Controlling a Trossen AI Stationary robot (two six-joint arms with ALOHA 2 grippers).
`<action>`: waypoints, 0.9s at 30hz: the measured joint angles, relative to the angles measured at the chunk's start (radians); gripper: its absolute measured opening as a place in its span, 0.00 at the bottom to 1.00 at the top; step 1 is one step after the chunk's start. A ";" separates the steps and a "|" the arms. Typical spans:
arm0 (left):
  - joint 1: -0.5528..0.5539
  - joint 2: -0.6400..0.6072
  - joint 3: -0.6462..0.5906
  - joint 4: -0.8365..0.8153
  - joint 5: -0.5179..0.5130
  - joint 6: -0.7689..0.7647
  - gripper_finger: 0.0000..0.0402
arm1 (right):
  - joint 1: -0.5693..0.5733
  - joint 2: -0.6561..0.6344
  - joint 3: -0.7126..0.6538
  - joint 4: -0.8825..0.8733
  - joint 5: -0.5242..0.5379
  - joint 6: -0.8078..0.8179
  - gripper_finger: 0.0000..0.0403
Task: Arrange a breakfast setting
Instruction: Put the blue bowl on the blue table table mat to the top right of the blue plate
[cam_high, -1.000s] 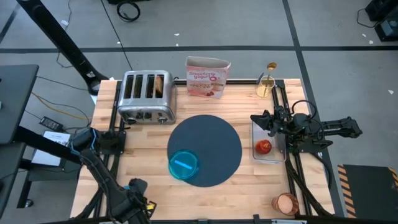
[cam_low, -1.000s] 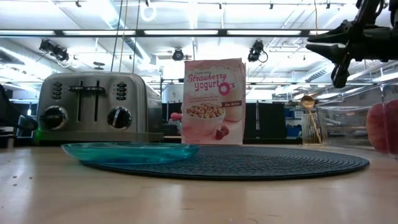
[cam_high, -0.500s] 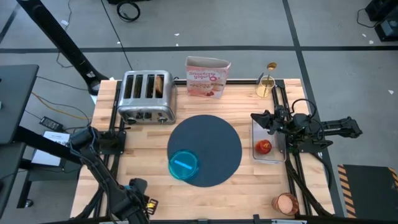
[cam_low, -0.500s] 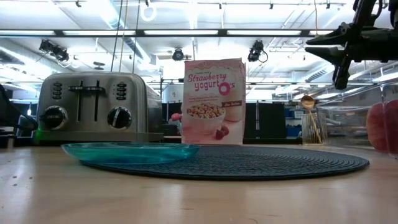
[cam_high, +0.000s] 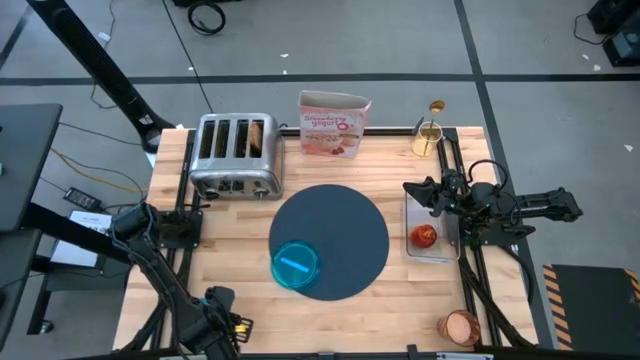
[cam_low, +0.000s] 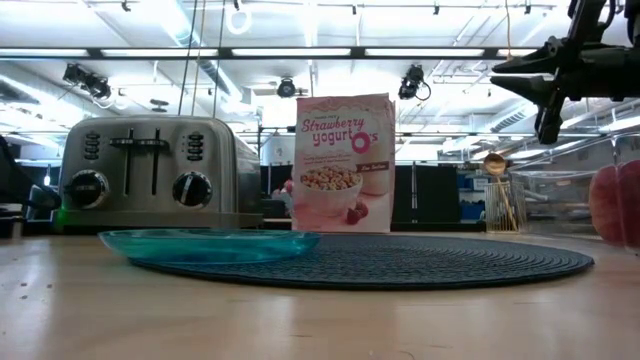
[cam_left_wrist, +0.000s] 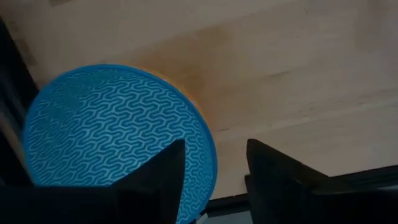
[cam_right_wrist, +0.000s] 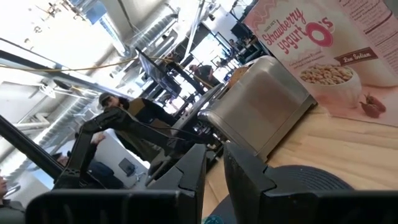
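Left gripper (cam_left_wrist: 211, 165) has opened wider

Wood table (cam_high: 230, 240): toaster (cam_high: 236, 155), cereal box (cam_high: 334, 124), mat (cam_high: 345, 235), tray (cam_high: 440, 240), cup (cam_high: 461, 327).

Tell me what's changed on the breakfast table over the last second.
Hardly anything. The left arm's elbow edged slightly away from the table's left side; the left gripper took hold of nothing. The right gripper stayed above the table's right side. The teal plate, mat, toaster, cereal box and red fruit stayed put.
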 joint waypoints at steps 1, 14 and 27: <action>0.000 0.000 -0.021 0.031 0.002 -0.002 0.43 | 0.000 0.000 0.000 0.000 0.000 0.000 0.17; 0.004 0.002 -0.100 0.135 0.014 -0.005 0.42 | 0.000 0.000 0.000 -0.001 -0.006 -0.005 0.17; 0.004 0.002 -0.100 0.116 0.022 -0.007 0.14 | 0.000 0.000 0.000 -0.001 -0.008 -0.031 0.17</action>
